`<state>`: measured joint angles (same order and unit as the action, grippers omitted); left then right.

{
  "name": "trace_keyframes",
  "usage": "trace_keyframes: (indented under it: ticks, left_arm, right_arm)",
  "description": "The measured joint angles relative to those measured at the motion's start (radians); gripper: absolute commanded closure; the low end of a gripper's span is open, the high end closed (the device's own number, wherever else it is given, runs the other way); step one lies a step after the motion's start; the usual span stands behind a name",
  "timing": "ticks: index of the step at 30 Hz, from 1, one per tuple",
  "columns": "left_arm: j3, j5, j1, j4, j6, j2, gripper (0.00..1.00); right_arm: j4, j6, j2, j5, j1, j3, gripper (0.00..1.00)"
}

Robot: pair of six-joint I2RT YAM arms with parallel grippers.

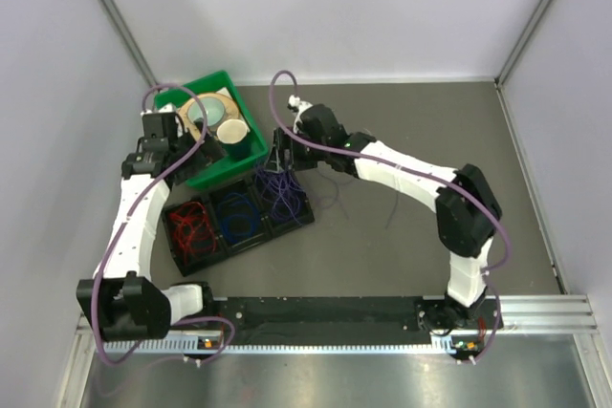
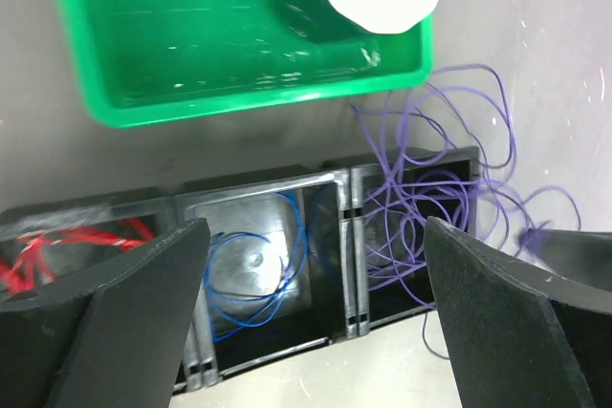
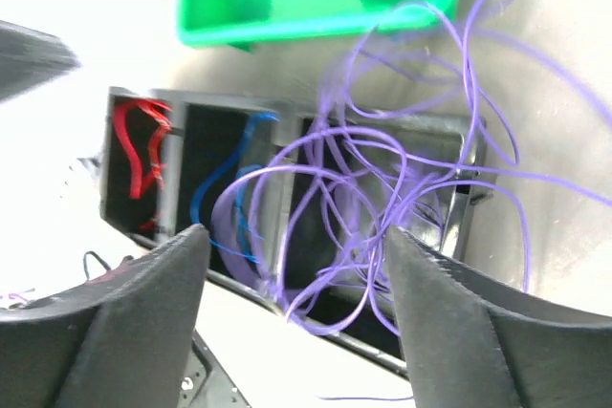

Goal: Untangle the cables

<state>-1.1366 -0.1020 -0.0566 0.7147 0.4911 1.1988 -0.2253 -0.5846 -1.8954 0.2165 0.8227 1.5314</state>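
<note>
A black three-compartment tray (image 1: 229, 251) holds red cables (image 1: 194, 227) on the left, blue cables (image 1: 236, 218) in the middle and purple cables (image 1: 283, 200) on the right. My right gripper (image 1: 280, 158) hovers over the purple compartment. It is open in the right wrist view (image 3: 296, 236), with loose purple loops (image 3: 382, 188) hanging between the fingers. My left gripper (image 1: 218, 152) is open and empty above the tray (image 2: 316, 231). That view shows blue cables (image 2: 287, 246), red cables (image 2: 57, 246) and purple cables (image 2: 430, 188) spilling over the tray's right edge.
A green bin (image 1: 251, 147) with a cup and a pale disc (image 1: 232, 131) stands just beyond the tray's far side. Its rim shows in both wrist views (image 2: 239, 102) (image 3: 287, 31). Thin stray wire loops (image 1: 330, 188) lie on the table right of the tray.
</note>
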Motion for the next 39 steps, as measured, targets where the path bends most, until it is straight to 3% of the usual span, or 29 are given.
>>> trace_keyframes:
  ticks: [4,11,18,26,30,36,39]
  left_arm:
    - [0.000,-0.008,0.067,-0.030,0.005,0.063,0.01]
    - [-0.050,0.044,0.291,-0.065,0.027,0.308,0.01]
    - [-0.153,0.101,0.322,-0.114,0.057,0.456,0.02]
    - [-0.161,0.172,0.342,-0.134,0.087,0.521,0.05]
    - [-0.161,0.178,0.342,-0.153,0.091,0.531,0.28]
    - [-0.162,0.172,0.354,-0.171,0.095,0.559,0.40]
    - [-0.170,0.169,0.359,-0.169,0.096,0.567,0.55]
  right_arm:
    - [0.006,0.005,0.082,-0.024,0.000,-0.013,0.11]
    - [0.002,0.012,0.224,-0.082,-0.061,-0.176,0.09]
    - [-0.017,0.011,0.319,-0.141,-0.166,-0.356,0.09]
    - [-0.016,0.005,0.344,-0.143,-0.164,-0.380,0.10]
    - [-0.005,0.002,0.344,-0.137,-0.164,-0.380,0.10]
    - [-0.002,-0.004,0.344,-0.126,-0.164,-0.380,0.10]
    - [-0.001,-0.008,0.344,-0.124,-0.164,-0.380,0.10]
